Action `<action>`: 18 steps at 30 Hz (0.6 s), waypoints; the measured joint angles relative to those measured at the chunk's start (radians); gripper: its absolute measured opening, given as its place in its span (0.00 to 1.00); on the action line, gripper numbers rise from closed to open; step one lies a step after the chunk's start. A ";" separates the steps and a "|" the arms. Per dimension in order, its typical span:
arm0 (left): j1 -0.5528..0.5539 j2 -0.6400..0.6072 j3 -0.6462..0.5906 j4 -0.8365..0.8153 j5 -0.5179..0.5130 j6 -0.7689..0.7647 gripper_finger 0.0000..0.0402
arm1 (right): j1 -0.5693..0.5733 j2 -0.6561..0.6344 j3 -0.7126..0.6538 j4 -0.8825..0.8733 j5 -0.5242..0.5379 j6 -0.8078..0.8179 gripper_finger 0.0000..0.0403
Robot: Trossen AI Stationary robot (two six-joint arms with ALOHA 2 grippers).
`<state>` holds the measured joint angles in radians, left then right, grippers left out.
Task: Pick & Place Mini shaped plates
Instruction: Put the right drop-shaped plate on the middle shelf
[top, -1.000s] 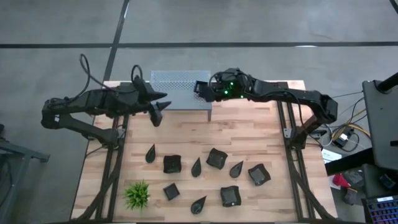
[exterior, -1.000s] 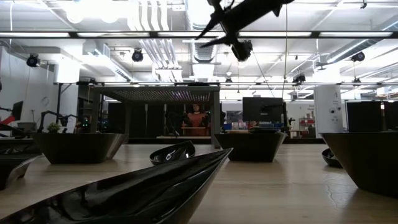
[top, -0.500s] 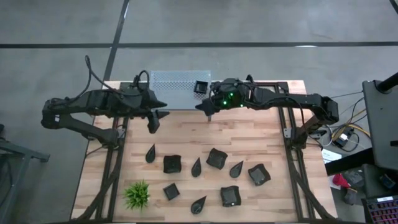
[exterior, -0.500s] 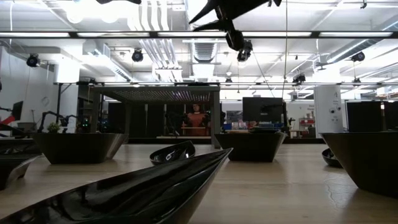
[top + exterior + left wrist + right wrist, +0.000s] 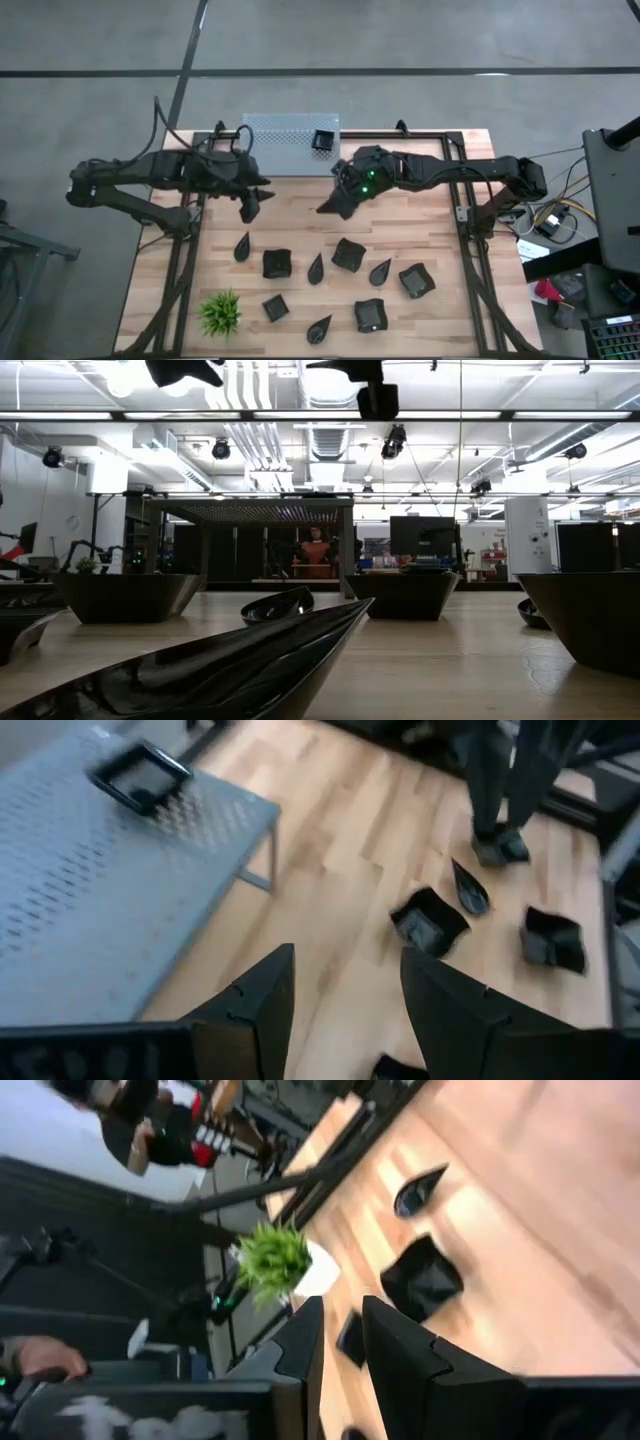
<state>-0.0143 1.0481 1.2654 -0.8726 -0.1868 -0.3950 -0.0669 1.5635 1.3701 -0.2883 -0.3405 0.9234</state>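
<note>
Several mini shaped plates, black and glossy, lie flat on the near half of the wooden table (image 5: 400, 215): squares (image 5: 277, 263) (image 5: 348, 254) and teardrops (image 5: 316, 268) (image 5: 242, 246). One square plate (image 5: 322, 140) (image 5: 140, 775) rests on top of the grey perforated shelf (image 5: 280, 135) at the far edge. My left gripper (image 5: 250, 205) (image 5: 345, 955) hangs open above the table, left of centre. My right gripper (image 5: 330, 207) (image 5: 342, 1302) hovers over the table's middle, on the near side of the shelf, with a narrow gap and nothing between its fingers.
A small spiky green plant (image 5: 220, 313) (image 5: 275, 1260) stands at the near left corner. Bare wood lies between the shelf and the rows of plates. Black frame rails (image 5: 465, 200) run along the table's sides.
My right gripper has drawn away from the shelf toward the table's near edge, turning as it went. The square plate has stayed on the shelf. My left gripper has sunk a little and tipped downward.
</note>
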 joint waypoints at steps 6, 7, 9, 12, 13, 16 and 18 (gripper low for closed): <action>-0.003 0.000 -0.094 0.013 0.158 -0.011 0.43 | 0.040 0.000 0.000 -0.025 0.002 0.000 0.18; -0.004 0.000 -0.114 0.026 0.174 -0.013 0.43 | 0.050 0.000 0.000 -0.024 0.002 0.000 0.18; -0.005 0.000 -0.153 0.043 0.184 -0.038 0.43 | 0.071 0.000 0.000 -0.024 0.001 0.000 0.17; -0.004 0.000 -0.209 0.071 0.199 -0.094 0.43 | 0.099 0.000 0.000 -0.024 0.000 -0.006 0.17; -0.004 0.000 -0.226 0.072 0.207 -0.118 0.43 | 0.105 0.000 0.000 -0.025 0.003 -0.011 0.17; -0.005 0.000 -0.273 0.050 0.238 -0.180 0.43 | 0.123 0.001 -0.006 -0.030 0.038 -0.008 0.18; -0.005 -0.003 -0.296 0.017 0.254 -0.224 0.43 | 0.135 0.001 -0.007 -0.030 0.058 -0.003 0.18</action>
<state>-0.0189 1.0451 0.9696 -0.8560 0.0673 -0.6193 0.0678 1.5642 1.3626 -0.3186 -0.2827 0.9205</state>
